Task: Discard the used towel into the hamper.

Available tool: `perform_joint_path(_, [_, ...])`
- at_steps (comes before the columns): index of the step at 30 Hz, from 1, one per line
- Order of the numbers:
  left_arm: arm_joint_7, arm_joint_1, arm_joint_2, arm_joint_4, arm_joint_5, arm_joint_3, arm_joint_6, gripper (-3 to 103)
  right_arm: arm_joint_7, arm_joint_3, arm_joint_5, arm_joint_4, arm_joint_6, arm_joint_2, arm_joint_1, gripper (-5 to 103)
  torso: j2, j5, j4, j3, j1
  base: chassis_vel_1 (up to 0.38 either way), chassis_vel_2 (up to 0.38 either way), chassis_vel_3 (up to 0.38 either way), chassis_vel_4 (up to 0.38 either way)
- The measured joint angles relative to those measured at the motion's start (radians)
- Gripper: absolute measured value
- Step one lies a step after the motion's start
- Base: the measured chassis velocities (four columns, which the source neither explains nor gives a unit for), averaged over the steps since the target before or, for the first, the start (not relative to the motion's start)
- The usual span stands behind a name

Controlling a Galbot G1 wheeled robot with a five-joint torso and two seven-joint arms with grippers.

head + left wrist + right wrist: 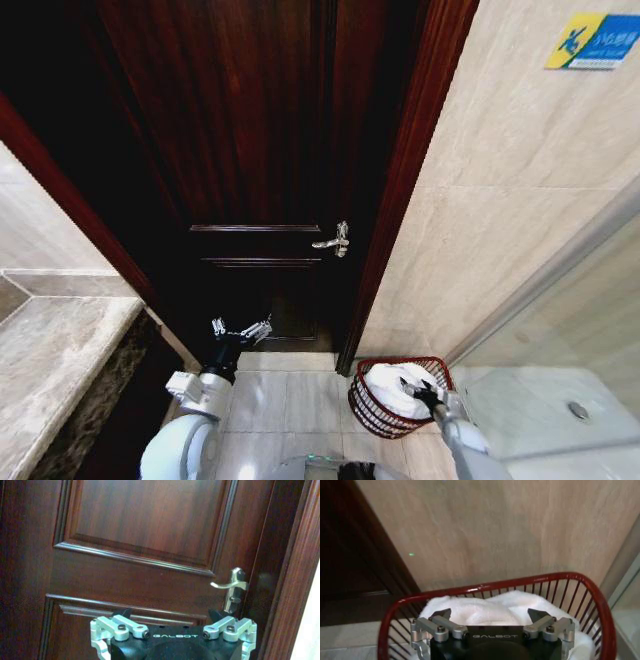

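Note:
The hamper [366, 411], a round dark red wire basket, stands on the floor by the door frame at the lower right. A white towel [388, 386] lies bunched inside it. My right gripper [423, 389] hangs just above the hamper's near side, open, with nothing gripped. In the right wrist view the right gripper [489, 614] has its fingers spread over the towel [480, 609], inside the hamper rim [485, 587]. My left gripper [241, 330] is held up toward the door, open and empty; the left wrist view shows the left gripper [169, 613] the same.
A dark wooden door [250, 150] with a silver handle [339, 240] is straight ahead. A stone counter [50, 350] runs along the left. A glass shower partition [560, 290] and white tray are at the right. Tiled floor [285, 400] lies between.

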Motion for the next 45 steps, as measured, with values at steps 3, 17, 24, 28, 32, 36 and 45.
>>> perform_joint_path(3, [0.0, 0.0, 0.0, 0.0, 0.0, 0.0, 0.0, 100, 0.024, 0.015, 0.007, 0.119, 0.03, 0.007, -0.08, 100, 0.0, -0.0002, 0.0002, 0.0, 0.0, 0.0, 0.0, 0.0, 0.0])
perform_joint_path(17, [0.0, 0.0, 0.0, 0.0, 0.0, 0.0, 0.0, 100, 0.159, 0.054, 0.032, 0.628, 0.179, 0.068, -0.368, 100, 0.0, -0.0003, 0.0002, 0.0, 0.0, 0.0, 0.0, 0.0, 0.0])
perform_joint_path(24, [0.0, 0.0, 0.0, 0.0, 0.0, 0.0, 0.0, 100, 0.177, 0.056, 0.029, 0.833, 0.174, 0.1, -0.455, 100, 0.0, -0.0002, 0.0004, 0.0, 0.0, 0.0, 0.0, 0.0, 0.0])
perform_joint_path(28, [0.0, 0.0, 0.0, 0.0, 0.0, 0.0, 0.0, 100, 0.199, 0.048, 0.024, 1.014, 0.166, 0.123, -0.511, 100, 0.0, -0.0002, 0.0003, 0.0, 0.0, 0.0, 0.0, 0.0, 0.0])
perform_joint_path(32, [0.0, 0.0, 0.0, 0.0, 0.0, 0.0, 0.0, 100, 0.219, 0.044, 0.026, 1.103, 0.165, 0.135, -0.523, 100, 0.0, -0.0001, 0.0004, 0.0, 0.0, 0.0, 0.0, 0.0, 0.0])
perform_joint_path(36, [0.0, 0.0, 0.0, 0.0, 0.0, 0.0, 0.0, 100, 0.236, 0.045, 0.023, 1.167, 0.161, 0.141, -0.533, 100, 0.0, -0.0002, 0.0004, 0.0, 0.0, 0.0, 0.0, 0.0, 0.0])
perform_joint_path(45, [0.0, 0.0, 0.0, 0.0, 0.0, 0.0, 0.0, 100, 0.268, 0.03, -0.013, 1.296, 0.148, 0.171, -0.549, 100, 0.0, -0.0003, 0.0003, 0.0, 0.0, 0.0, 0.0, 0.0, 0.0])
